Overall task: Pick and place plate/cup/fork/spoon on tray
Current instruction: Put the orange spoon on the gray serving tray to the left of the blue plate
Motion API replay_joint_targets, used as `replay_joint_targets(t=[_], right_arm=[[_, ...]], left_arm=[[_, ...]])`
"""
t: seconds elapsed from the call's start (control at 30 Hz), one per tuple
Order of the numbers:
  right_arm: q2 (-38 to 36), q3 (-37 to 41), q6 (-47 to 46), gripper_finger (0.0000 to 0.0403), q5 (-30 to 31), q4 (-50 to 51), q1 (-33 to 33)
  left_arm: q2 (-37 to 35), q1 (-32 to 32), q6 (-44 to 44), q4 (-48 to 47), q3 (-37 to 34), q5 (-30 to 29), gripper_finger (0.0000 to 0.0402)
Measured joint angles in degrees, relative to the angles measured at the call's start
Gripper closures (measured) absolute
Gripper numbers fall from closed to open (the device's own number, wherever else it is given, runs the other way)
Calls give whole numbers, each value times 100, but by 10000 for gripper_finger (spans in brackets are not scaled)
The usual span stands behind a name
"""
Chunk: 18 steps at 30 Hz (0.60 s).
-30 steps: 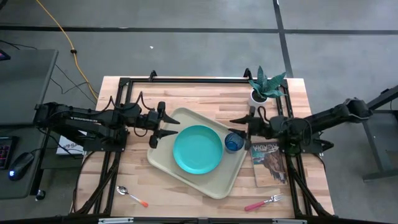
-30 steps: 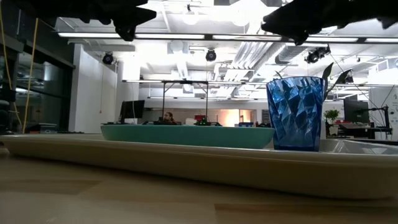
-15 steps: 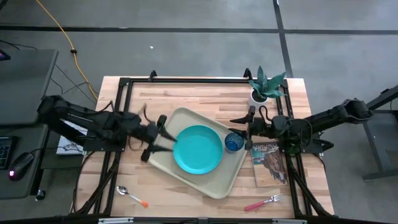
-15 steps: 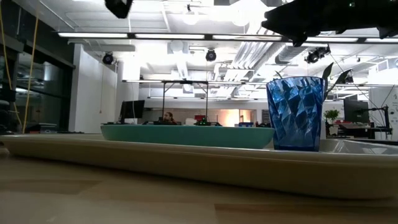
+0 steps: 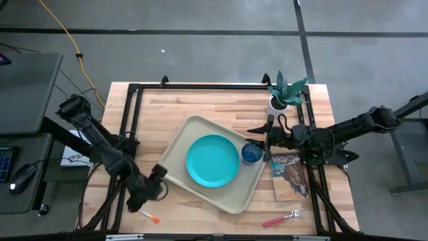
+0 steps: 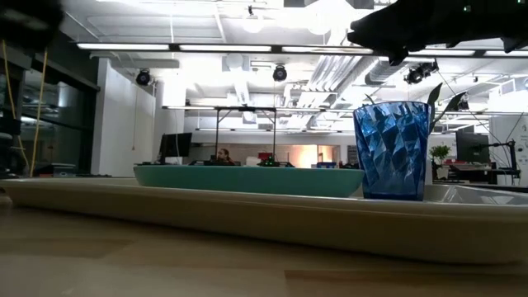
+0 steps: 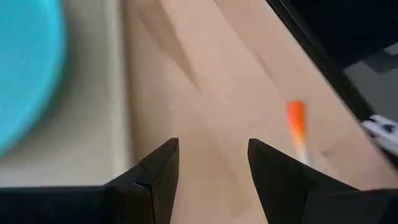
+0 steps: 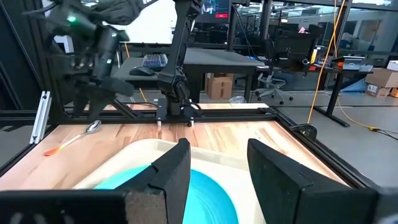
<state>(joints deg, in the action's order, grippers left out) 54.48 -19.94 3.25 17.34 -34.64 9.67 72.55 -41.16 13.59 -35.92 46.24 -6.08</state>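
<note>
The teal plate (image 5: 212, 161) and the blue cup (image 5: 251, 153) stand on the beige tray (image 5: 175, 142); in the low view the cup (image 6: 393, 150) is upright beside the plate (image 6: 247, 177). The spoon (image 5: 151, 216) lies on the table near the front left, its bowl hidden under my left arm; its orange handle (image 7: 296, 119) also shows in the left wrist view. The fork (image 5: 284, 217) lies on the table at the front right. My left gripper (image 5: 155, 182) is open, tilted down over bare wood between tray and spoon. My right gripper (image 5: 257, 136) is open, level, just beyond the cup.
A potted plant (image 5: 284, 94) stands at the back right. A magazine (image 5: 289, 175) lies right of the tray. Dark metal frame rails (image 5: 200, 87) run along the table's edges. Bare wood lies in front of the tray.
My left gripper has swung fast from the tray's left rim toward the table's near left corner and the spoon. It has tipped from level to pointing steeply down and sunk a lot, staying open. Nothing on the table has moved.
</note>
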Motion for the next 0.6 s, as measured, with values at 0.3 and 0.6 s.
replay_joint_targets(t=[0.3, 0.6], right_arm=[[0, 0, -1, 254, 1, 106, 0], [0, 0, -18, 254, 44, 152, 0]], left_arm=[[587, -1239, 3383, 120, 4, 659, 229], [1638, -1979, 3876, 411, 36, 265, 229]])
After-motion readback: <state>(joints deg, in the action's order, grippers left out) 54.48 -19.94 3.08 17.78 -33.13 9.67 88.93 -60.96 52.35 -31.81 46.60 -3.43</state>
